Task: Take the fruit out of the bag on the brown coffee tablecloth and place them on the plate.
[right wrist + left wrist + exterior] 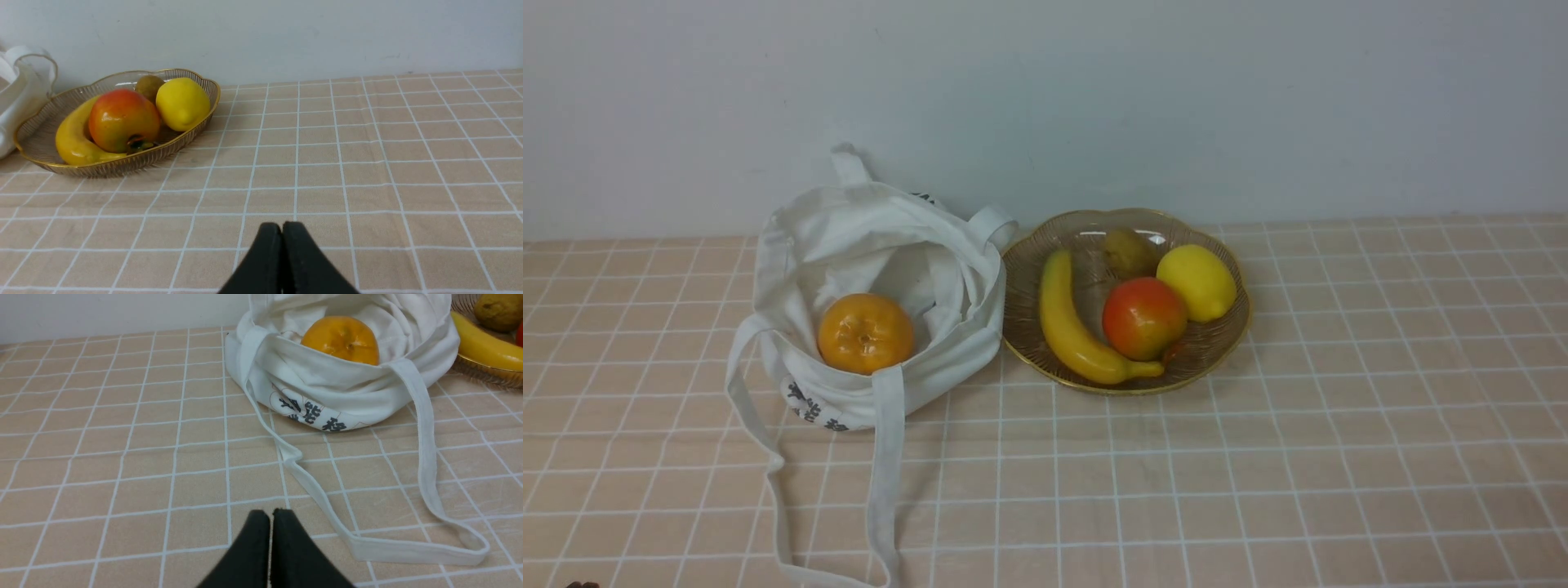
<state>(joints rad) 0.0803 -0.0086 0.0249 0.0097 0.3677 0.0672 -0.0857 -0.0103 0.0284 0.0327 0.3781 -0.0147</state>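
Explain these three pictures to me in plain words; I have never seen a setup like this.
This is a two-armed robot at a table. One picture looks forward from between the arms; the other two come from cameras on its wrists. The dark wedges are the left gripper and the right gripper, both shut and holding nothing. On the checked tablecloth sits a white bag with an orange fruit inside. Beside it, a ribbed plate holds a banana, a red-orange fruit, a lemon and a brownish fruit behind them.
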